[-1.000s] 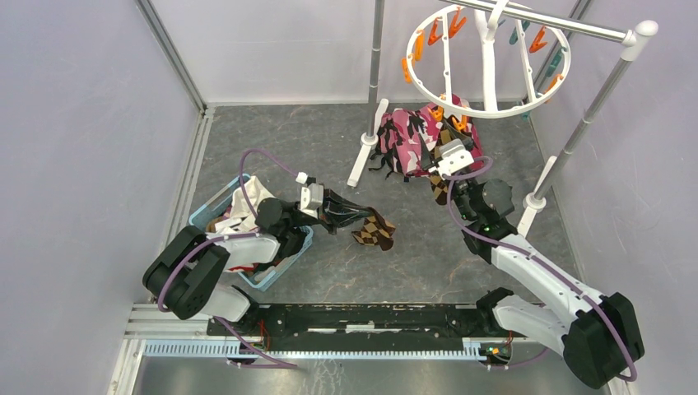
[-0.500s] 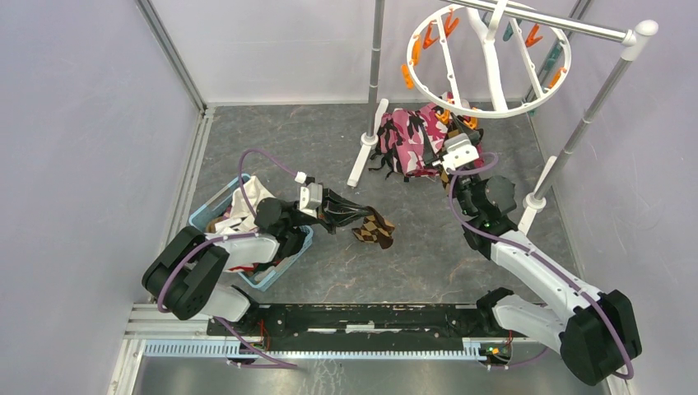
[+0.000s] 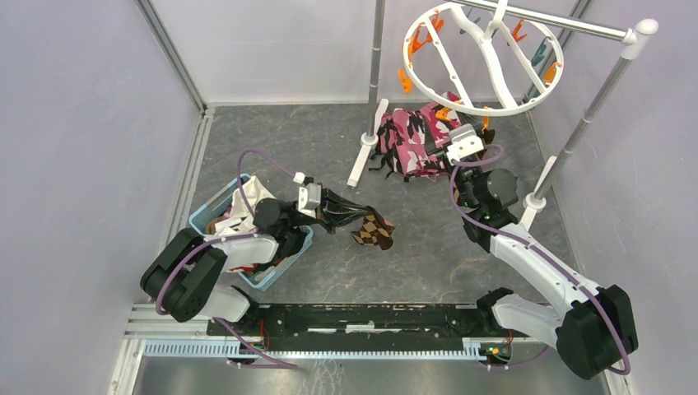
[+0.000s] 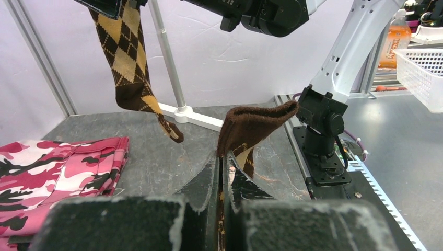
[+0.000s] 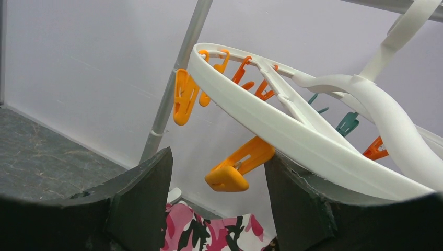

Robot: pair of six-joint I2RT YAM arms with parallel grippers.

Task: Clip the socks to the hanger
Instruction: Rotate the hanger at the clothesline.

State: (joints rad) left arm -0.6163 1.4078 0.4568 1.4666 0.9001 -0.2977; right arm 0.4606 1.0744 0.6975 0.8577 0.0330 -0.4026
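Observation:
A brown-and-tan argyle sock (image 3: 375, 233) hangs folded from my left gripper (image 3: 355, 218), which is shut on it above the floor; in the left wrist view the sock's cuff (image 4: 256, 123) stands up out of the left gripper (image 4: 223, 157). A second argyle sock (image 4: 125, 63) dangles at that view's top left, its upper end cut off. The white ring hanger (image 3: 481, 113) hangs tilted from the rail. My right gripper (image 3: 458, 132) is raised to its near rim. It stands open (image 5: 218, 159) around an orange clothespin (image 5: 237, 166), and the hanger's rim (image 5: 271, 123) lies against its right finger.
A pink camouflage cloth (image 3: 410, 140) lies on the floor under the hanger. A blue basket (image 3: 216, 212) with more laundry sits by the left arm. The silver rail (image 3: 568, 25) rests on poles (image 3: 376, 49) with white feet (image 3: 362, 160).
My right gripper has risen toward the hanger's rim and opened a little wider. The ring has turned a little. The left arm and its sock have stayed put.

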